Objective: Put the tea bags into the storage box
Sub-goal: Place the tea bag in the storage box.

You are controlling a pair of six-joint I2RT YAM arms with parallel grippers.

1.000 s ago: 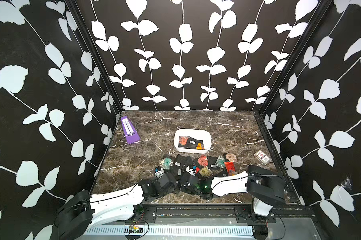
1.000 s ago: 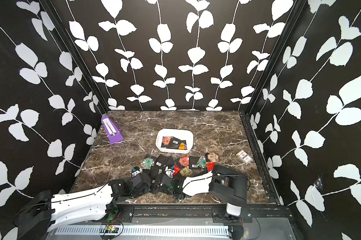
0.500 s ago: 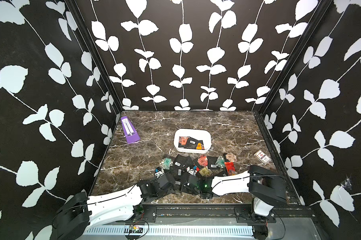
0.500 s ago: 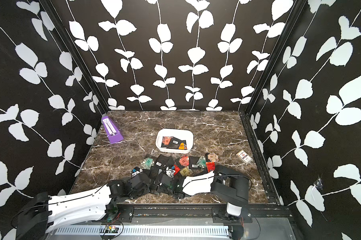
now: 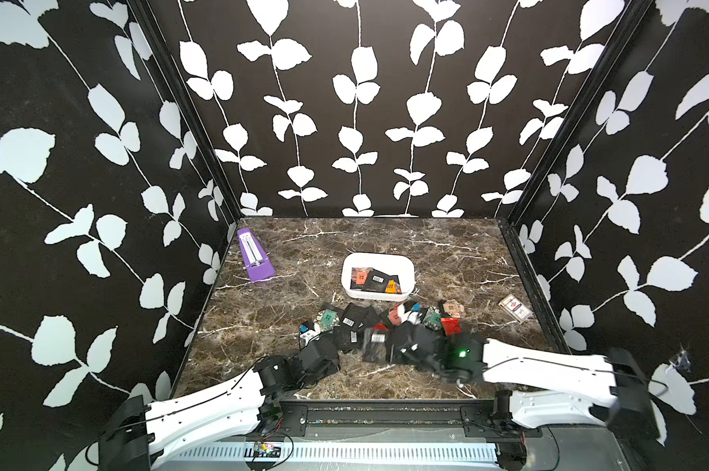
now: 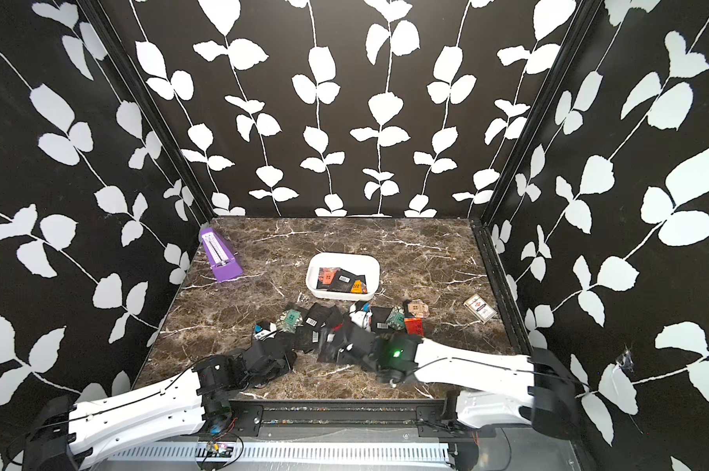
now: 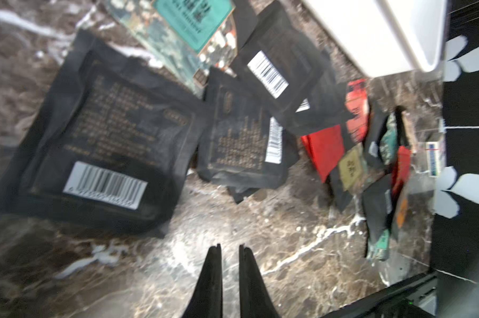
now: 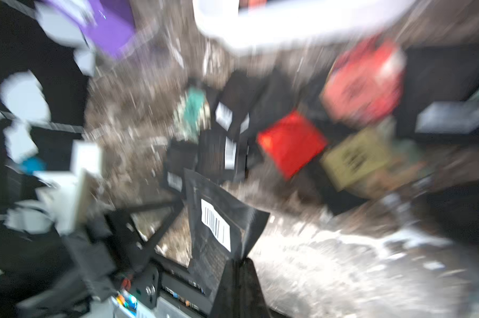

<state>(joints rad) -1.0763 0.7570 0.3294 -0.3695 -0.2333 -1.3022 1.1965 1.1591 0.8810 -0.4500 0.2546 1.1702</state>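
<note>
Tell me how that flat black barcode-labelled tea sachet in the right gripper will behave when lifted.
The flat black barcode-labelled tea sachet, pinched at one edge by the right gripper, looks creased, so it will probably flop. It seems thin and light, so it may swing or twist in transit.

Robot test booth: leaf-patterned black wall panels (image 5: 357,122), marble-look tabletop (image 5: 446,253), metal rail (image 5: 385,412) mounting two arms.
</note>
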